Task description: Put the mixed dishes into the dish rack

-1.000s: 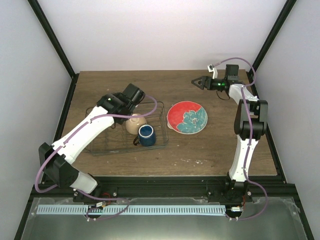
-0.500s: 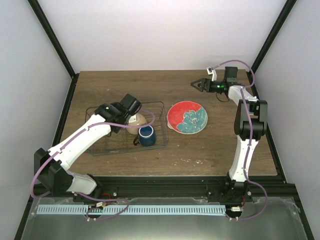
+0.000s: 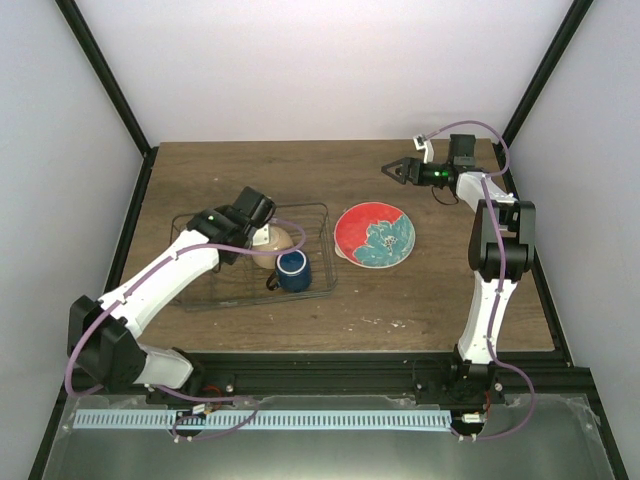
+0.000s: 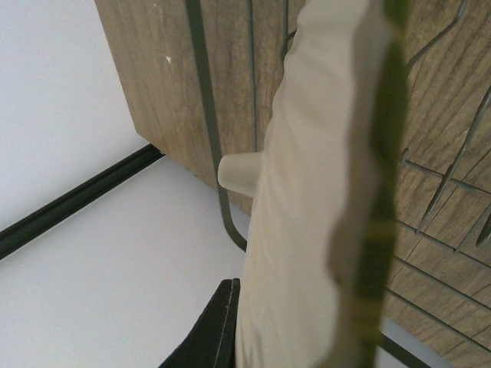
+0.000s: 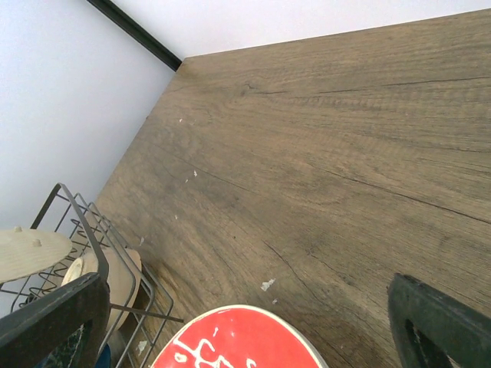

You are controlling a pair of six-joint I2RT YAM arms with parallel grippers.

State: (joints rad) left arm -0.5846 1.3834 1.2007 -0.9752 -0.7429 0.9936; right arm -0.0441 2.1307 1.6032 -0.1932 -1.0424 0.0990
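My left gripper (image 3: 262, 220) reaches down into the wire dish rack (image 3: 318, 235) and is shut on a plate (image 4: 307, 230) held on edge. The plate has a cream underside with a small peg foot and a blurred yellow-green rim. One dark finger (image 4: 215, 330) presses its underside. A cream bowl (image 3: 274, 242) and a dark blue mug (image 3: 292, 270) sit in the rack right beside that gripper. The red plate with a teal flower (image 3: 374, 236) lies flat on the table right of the rack. My right gripper (image 3: 398, 169) hovers open and empty over the back right of the table.
The rack's wire corner (image 5: 84, 230) and the red plate's rim (image 5: 238, 337) show at the bottom of the right wrist view. Bare wood table (image 5: 322, 153) stretches behind them. Black frame posts (image 3: 100, 70) and white walls close in both sides.
My left arm has drawn back toward the near left and sunk lower into the rack with the plate. The right gripper has barely shifted.
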